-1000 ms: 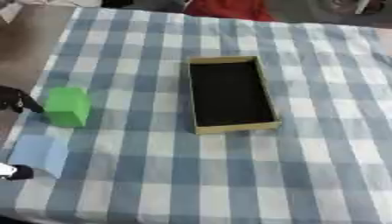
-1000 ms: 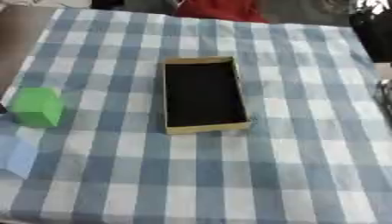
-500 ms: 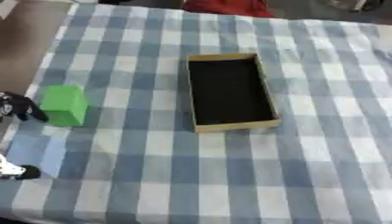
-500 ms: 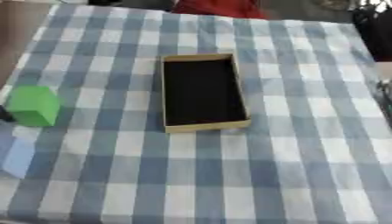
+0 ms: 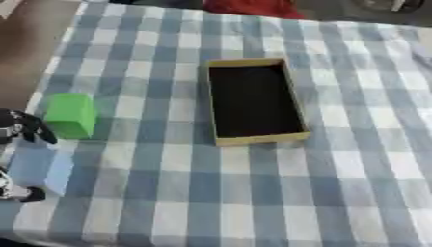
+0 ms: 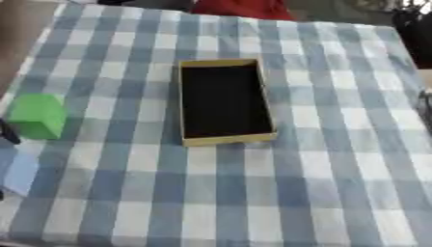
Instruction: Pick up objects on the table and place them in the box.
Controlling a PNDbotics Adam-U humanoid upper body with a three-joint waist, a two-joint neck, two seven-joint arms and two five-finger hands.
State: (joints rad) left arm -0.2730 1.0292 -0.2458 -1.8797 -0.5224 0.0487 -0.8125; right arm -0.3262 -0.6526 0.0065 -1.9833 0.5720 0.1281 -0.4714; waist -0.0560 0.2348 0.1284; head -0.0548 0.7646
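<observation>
Green block (image 5: 70, 115) and pale blue block (image 5: 38, 166) untouched beside the empty box (image 5: 253, 101), left hand (image 5: 21, 128) edged nearer, fingers open, holding nothing, nothing boxed yet.

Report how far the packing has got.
Done: nothing; the box shows only its dark bottom. In hand: the left hand is beside the green block, not gripping it. Left: that block and the pale blue block, both on the cloth.
</observation>
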